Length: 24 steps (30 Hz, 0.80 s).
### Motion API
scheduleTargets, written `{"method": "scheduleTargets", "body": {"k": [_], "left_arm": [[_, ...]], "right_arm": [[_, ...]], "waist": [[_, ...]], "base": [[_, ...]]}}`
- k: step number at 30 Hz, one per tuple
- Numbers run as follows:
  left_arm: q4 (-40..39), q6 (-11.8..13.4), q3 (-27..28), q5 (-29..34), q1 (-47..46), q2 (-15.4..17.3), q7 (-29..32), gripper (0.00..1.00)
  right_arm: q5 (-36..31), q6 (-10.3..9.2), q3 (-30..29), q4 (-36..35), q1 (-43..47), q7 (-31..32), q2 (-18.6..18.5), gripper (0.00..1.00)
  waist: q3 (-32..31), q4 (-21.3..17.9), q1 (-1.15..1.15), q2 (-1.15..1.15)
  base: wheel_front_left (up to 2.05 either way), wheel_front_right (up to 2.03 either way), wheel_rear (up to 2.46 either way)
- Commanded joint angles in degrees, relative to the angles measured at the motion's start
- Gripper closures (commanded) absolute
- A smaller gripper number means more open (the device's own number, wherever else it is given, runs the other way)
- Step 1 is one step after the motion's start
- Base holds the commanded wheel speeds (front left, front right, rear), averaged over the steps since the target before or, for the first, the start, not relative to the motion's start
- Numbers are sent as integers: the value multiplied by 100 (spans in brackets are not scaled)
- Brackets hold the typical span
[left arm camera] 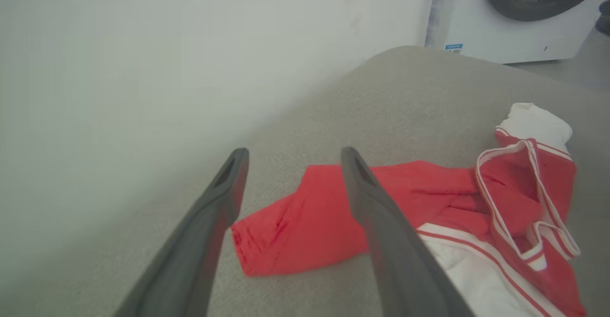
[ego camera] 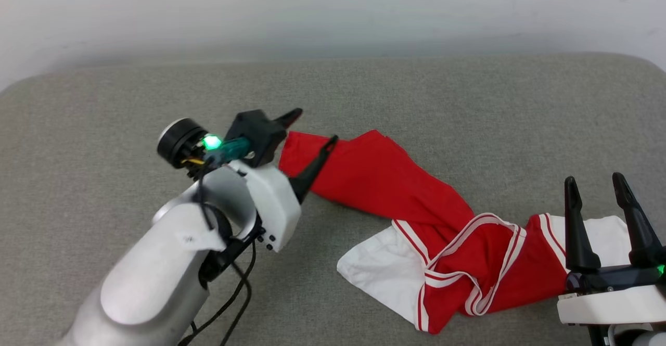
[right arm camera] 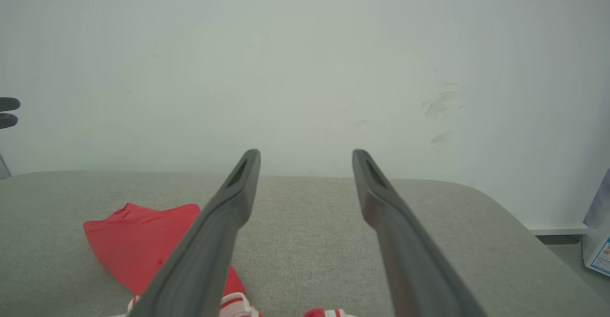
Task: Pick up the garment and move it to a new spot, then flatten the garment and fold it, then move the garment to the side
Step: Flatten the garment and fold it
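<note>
At the left, the left gripper (ego camera: 313,127) was spread wide and empty. Its fingers reached sideways high above the red hem corner of the garment (ego camera: 385,179), still on the move. There was no contact with the cloth. The garment lay bunched into a twisted strip on the grey padded table (ego camera: 104,106), running from the middle toward the near right, one white sleeve and the striped trim crumpled, not yet flattened. At the right, the right gripper (ego camera: 594,180) stood equally wide and held nothing. It was poised over the other white sleeve, seemingly so both ends could be drawn apart.
</note>
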Motion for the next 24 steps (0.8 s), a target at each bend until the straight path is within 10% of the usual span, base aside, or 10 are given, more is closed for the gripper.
{"method": "scheduleTargets", "body": {"k": [1, 11, 24], "left_arm": [[-75, -1, -396, -386, -300, 188, 447, 0], [-435, -3, -2522, -1989, -1478, 749, 2370, 0], [-22, -3, -4066, -2493, -1920, 896, 2921, 0]], "right_arm": [[-66, -6, 10, -41, -80, -15, 29, 0], [-114, -7, 93, -68, -305, -16, 86, 0], [-60, -6, 64, -91, -545, -16, 146, 0]], "waist": [[95, -78, 0, 0], [359, -345, 0, 0], [708, -612, 0, 0]], "base": [[0, 0, 0], [0, 0, 0], [0, 0, 0]]}}
